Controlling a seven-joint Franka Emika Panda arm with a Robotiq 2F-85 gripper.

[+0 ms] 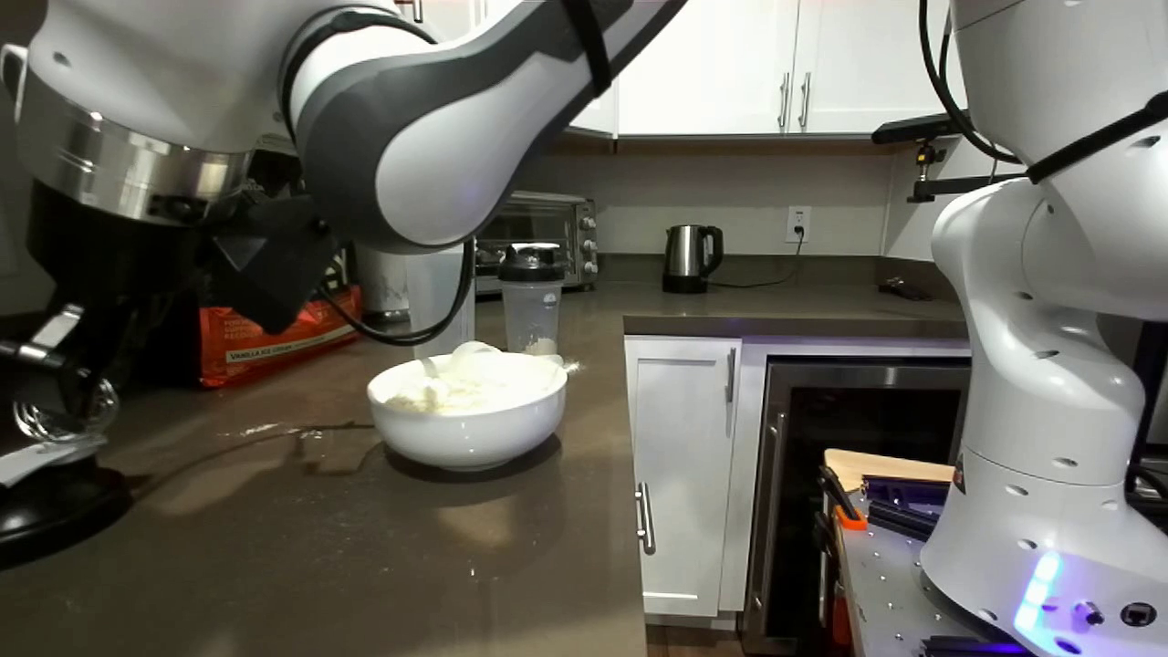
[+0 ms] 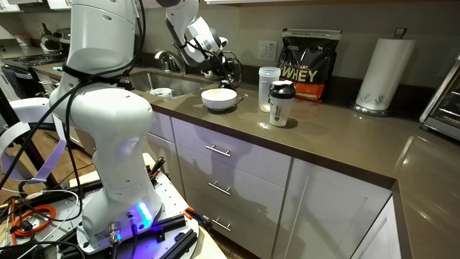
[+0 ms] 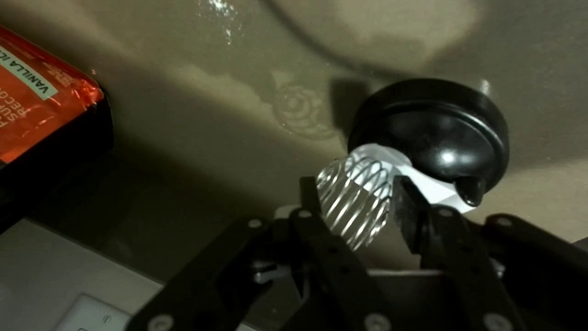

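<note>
Bag [image 2: 309, 64]: "WHEY", "VANILLA" | pincer [image 3: 356, 191]: jaws flank wire ball [image 3: 351, 209]

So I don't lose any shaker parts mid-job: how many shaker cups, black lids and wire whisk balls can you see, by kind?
Shaker cups: 2 (uncapped cup, lidded cup)
Black lids: 2 (fitted lid, loose lid)
Wire whisk ball: 1, between the jaws of the gripper
Total in view: 5
</note>
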